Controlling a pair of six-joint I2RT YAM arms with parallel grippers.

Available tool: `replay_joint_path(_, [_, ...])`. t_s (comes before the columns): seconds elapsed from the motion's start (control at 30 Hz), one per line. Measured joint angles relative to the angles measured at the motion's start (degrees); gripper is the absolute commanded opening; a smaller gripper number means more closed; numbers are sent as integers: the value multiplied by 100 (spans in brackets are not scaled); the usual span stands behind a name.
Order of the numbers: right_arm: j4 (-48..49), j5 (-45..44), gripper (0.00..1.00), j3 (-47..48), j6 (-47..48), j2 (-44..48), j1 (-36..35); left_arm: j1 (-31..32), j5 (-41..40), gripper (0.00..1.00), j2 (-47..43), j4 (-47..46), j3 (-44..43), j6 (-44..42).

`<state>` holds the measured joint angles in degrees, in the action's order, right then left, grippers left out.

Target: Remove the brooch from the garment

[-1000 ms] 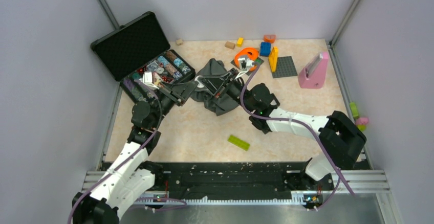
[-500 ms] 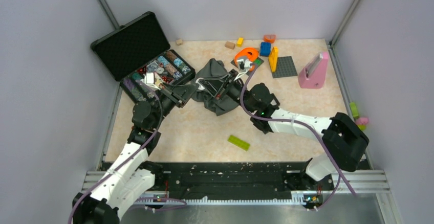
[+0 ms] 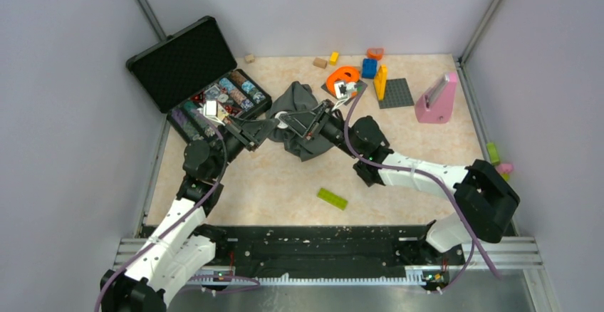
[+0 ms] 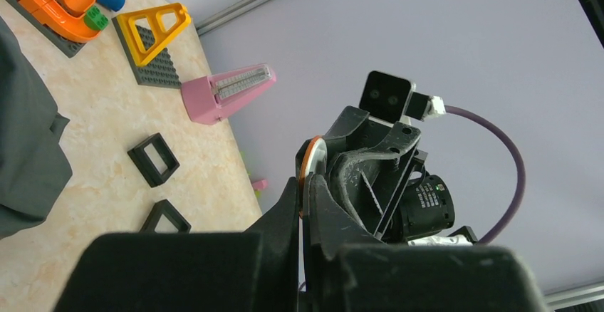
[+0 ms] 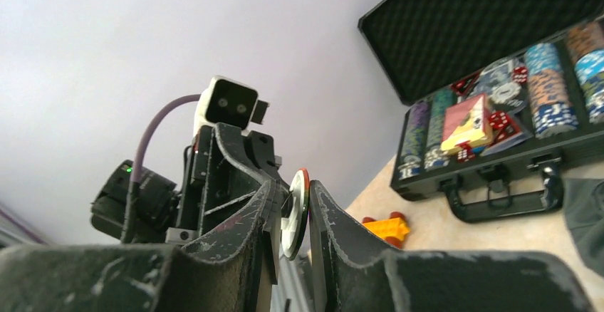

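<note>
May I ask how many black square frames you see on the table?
2 frames, in the left wrist view: one near the shirt, the other just below it in the picture. More may be hidden.

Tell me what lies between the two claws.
The brooch, an orange-rimmed disc, sits pinched in the left claw, at the tips of the right claw. Both wrist views show it.

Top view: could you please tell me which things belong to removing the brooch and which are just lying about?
Job: brooch, garment, left gripper, right gripper.
Lying about: case, metronome, green brick, orange toy, baseplate.
</note>
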<state>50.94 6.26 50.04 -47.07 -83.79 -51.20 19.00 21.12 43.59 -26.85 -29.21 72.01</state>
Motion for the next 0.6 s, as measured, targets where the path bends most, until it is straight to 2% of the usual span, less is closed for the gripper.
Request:
replay_joint_path(0.13, [46,133,22,-15,-446,-39,35,-11,33,0,-37,7,0,-63])
replay_joint_path(0.23, [37,221,27,-13,-616,-76,35,-17,31,0,-72,48,0,-142])
replay_joint_path(0.47, [-116,354,25,-13,-675,-85,35,-28,31,0,-68,144,-7,-192])
replay_joint_path(0.5, [-129,352,26,-13,-673,-85,35,-33,33,0,-68,160,-11,-195])
replay_joint_path(0.6, [-136,350,45,-13,-664,-85,35,-37,35,0,-63,164,-20,-203])
